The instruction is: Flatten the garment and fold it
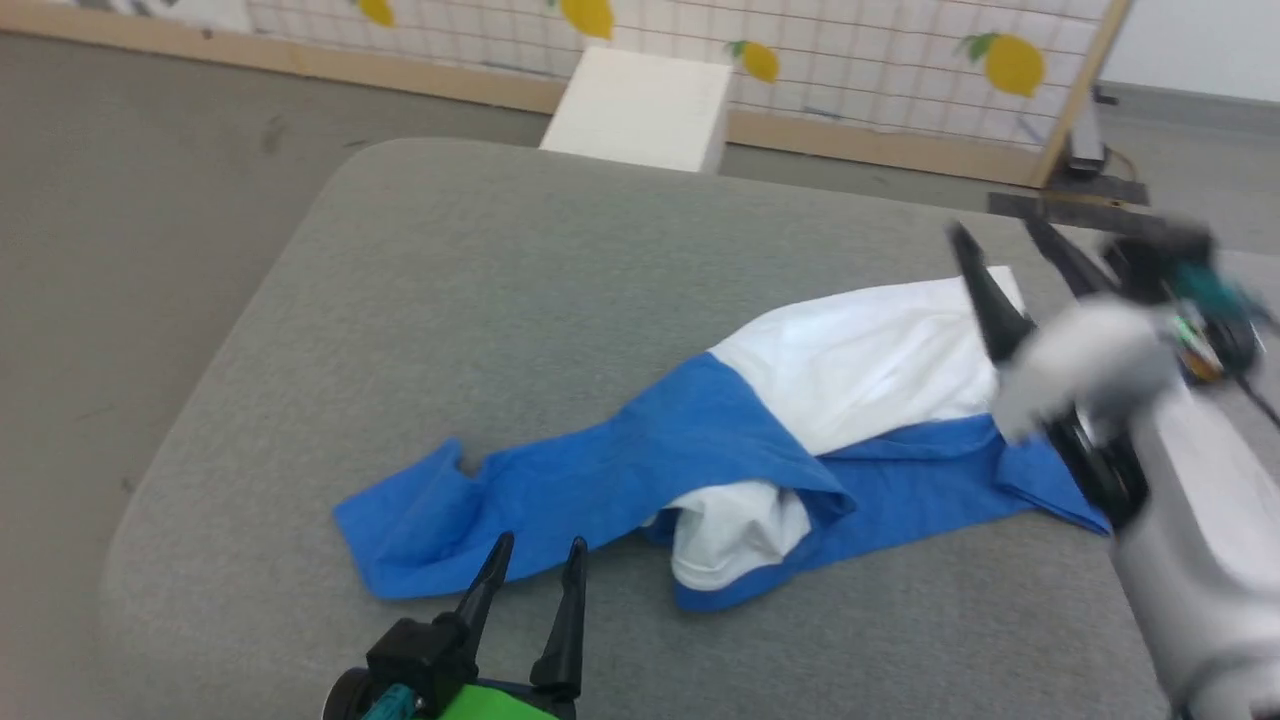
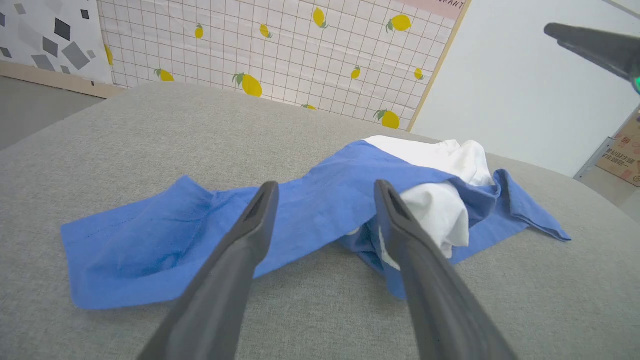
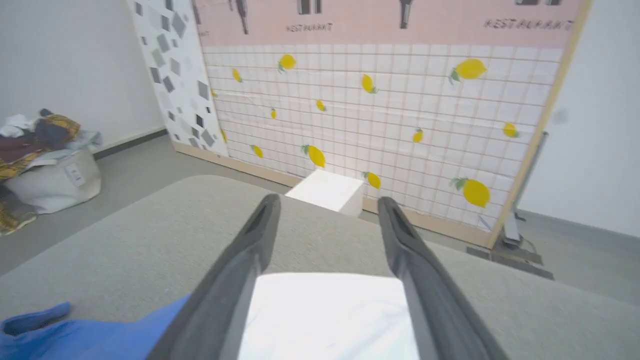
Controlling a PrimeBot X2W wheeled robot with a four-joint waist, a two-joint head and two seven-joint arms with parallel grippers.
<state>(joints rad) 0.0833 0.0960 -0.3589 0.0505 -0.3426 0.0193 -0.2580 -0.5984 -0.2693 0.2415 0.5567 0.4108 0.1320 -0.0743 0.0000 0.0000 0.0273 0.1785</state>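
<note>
The garment [image 1: 700,440] lies crumpled across the grey cushioned surface [image 1: 480,300], blue part toward the left and front, white part toward the back right. A blue sleeve [image 2: 140,245] spreads flat at its left end. My left gripper [image 1: 535,555] stands open at the garment's near edge, nothing between its fingers [image 2: 255,215]. My right gripper [image 1: 1000,235] hangs open above the white end [image 3: 325,310], blurred in the head view, holding nothing.
A white box [image 1: 640,105] stands on the floor beyond the surface, before a lemon-patterned screen [image 3: 380,110]. A pale bag heaped with clothes [image 3: 45,165] sits on the floor far left in the right wrist view. The surface's left edge drops to grey floor.
</note>
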